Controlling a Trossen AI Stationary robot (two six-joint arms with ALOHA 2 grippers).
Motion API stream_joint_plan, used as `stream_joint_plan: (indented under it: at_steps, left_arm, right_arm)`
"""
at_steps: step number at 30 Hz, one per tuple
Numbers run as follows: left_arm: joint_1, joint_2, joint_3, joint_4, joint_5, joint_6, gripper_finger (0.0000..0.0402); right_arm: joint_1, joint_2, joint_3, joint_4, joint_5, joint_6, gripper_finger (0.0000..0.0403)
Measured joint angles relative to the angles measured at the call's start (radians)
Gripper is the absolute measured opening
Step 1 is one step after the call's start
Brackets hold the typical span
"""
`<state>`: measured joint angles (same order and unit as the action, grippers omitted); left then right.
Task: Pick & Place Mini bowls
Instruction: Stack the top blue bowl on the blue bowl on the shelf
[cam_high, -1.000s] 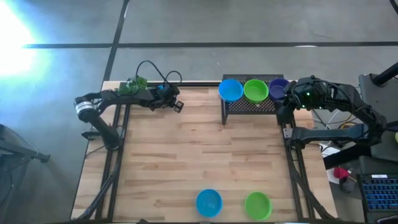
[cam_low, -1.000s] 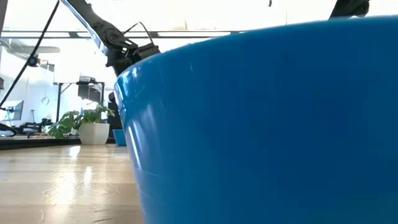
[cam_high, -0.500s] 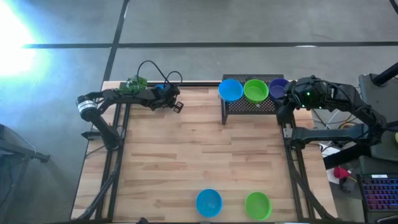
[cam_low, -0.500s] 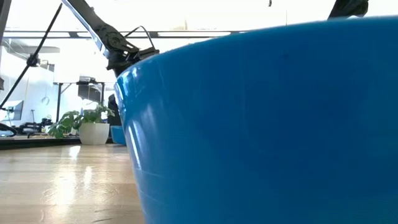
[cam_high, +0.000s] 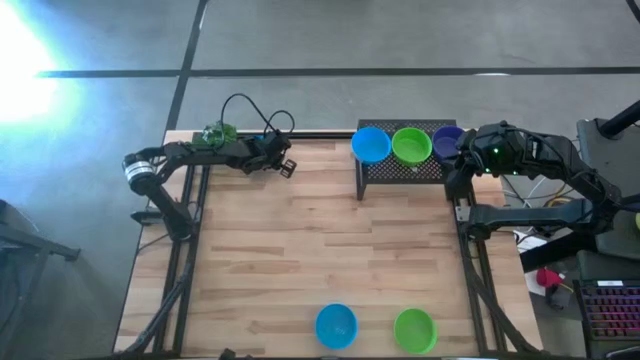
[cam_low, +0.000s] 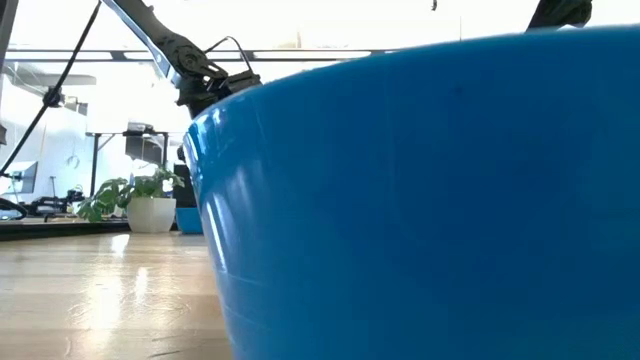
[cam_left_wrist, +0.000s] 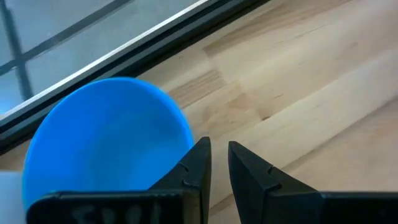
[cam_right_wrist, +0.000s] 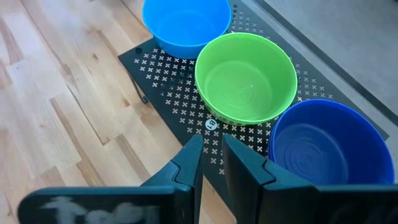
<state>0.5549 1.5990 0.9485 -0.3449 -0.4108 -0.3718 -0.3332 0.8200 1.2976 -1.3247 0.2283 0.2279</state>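
Five mini bowls in the high view, a sixth in the left wrist view.

A black perforated rack (cam_high: 400, 168) stands at the bench's (cam_high: 300, 260) far edge, right of centre. On it, in a row: blue bowl (cam_high: 371, 145), green bowl (cam_high: 411, 145), purple bowl (cam_high: 446, 141) nearest the right arm.

At the near edge, set apart side by side: a second blue bowl (cam_high: 336, 326) and a second green bowl (cam_high: 415, 329). The low view is almost filled by that near blue bowl.

Left gripper (cam_high: 284, 166) sits low at the far edge, left of the rack. Fingers (cam_left_wrist: 198, 163) nearly closed, a narrow gap, nothing between them. Just beside them, a blue bowl (cam_left_wrist: 106, 143) by the far edge strip.

Right gripper (cam_right_wrist: 210, 163) is over the rack's right end, fingers nearly together, grasping nothing.

A potted plant (cam_low: 135, 200) stands on the bench.
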Motion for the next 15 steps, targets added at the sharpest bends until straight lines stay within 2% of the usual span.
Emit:
stream_joint_plan:
  at_steps: [5, 15]
  left_arm:
    - [0.008, 0.000, -0.003, -0.032, -0.034, -0.021, 0.0059]
    - [0.007, 0.000, -0.007, -0.031, -0.033, -0.021, 0.0059]
  right_arm:
    - [0.000, 0.000, 0.000, 0.000, 0.000, -0.001, 0.0057]
    - [0.000, 0.000, 0.000, 0.000, 0.000, -0.003, 0.0057]
